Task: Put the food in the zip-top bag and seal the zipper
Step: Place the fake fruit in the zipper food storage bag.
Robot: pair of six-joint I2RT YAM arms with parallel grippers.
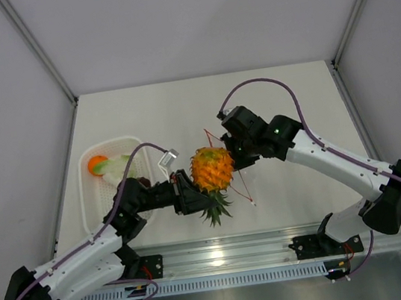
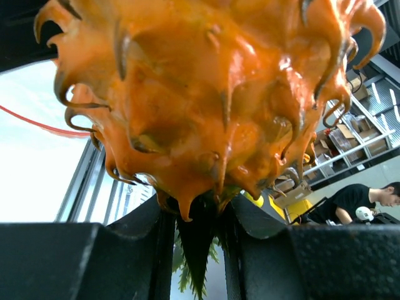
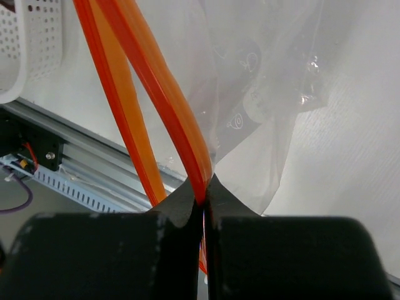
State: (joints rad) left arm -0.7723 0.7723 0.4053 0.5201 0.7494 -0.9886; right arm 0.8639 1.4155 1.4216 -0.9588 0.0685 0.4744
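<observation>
My left gripper [image 1: 198, 194] is shut on the green leaves of the orange pineapple [image 1: 212, 167] and holds it above the table beside the bag's mouth. In the left wrist view the pineapple [image 2: 206, 94] fills the frame, with my left gripper [image 2: 197, 231] clamped on its leaves. My right gripper [image 1: 234, 161] is shut on one side of the zipper [image 1: 244, 180] and lifts it. In the right wrist view my right gripper [image 3: 203, 195] pinches the red-orange zipper [image 3: 156, 75], the other strip hangs apart, and the clear zip-top bag [image 3: 262, 94] drapes down. The orange fruit [image 1: 97, 164], leafy vegetable [image 1: 117, 167] and dark red piece [image 1: 143, 182] lie in the basket.
The white mesh basket [image 1: 86, 193] stands at the left of the table, and its corner shows in the right wrist view [image 3: 25, 50]. An aluminium rail [image 1: 276, 248] runs along the near edge. Grey walls enclose the table at the back and sides.
</observation>
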